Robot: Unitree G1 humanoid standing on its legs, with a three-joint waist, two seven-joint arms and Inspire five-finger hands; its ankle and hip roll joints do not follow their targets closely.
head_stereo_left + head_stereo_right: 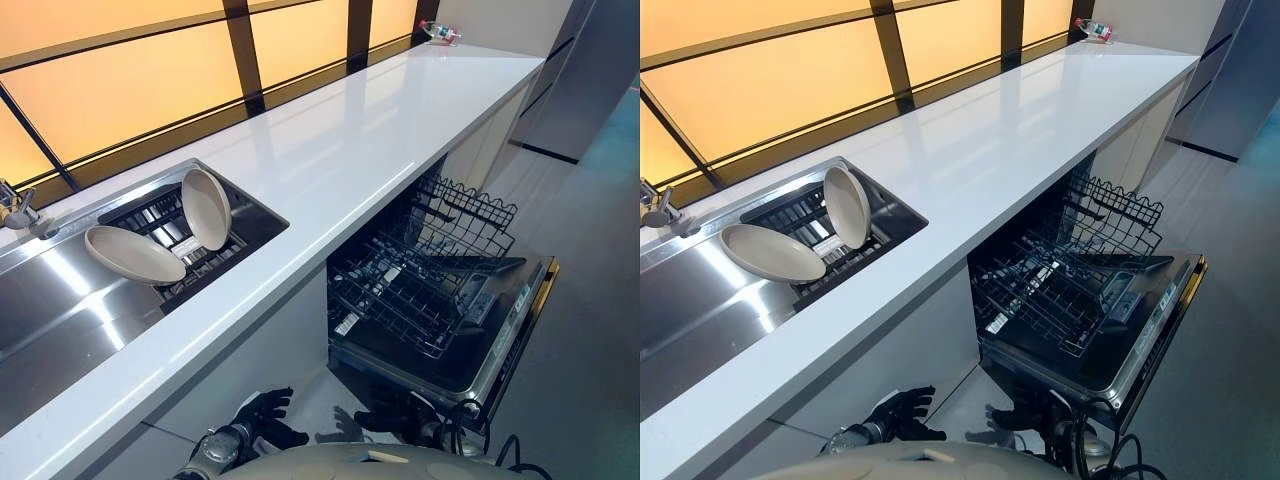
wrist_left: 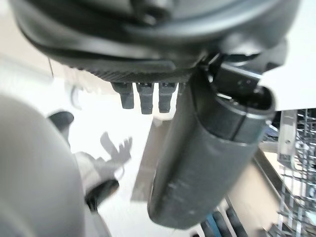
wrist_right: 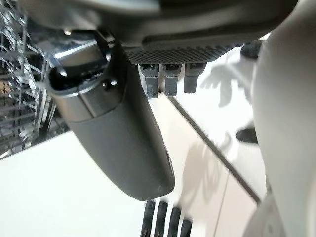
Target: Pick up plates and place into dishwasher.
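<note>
Plates (image 1: 160, 235) in sink, well above both hands (image 1: 265, 418)

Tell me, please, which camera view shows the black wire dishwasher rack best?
The right eye view shows the black wire dishwasher rack best: it sits pulled out over the open door, seen whole from above. The left eye view shows nearly the same. The left wrist view and the right wrist view catch only a slice of wire grid at the frame edge.
</note>
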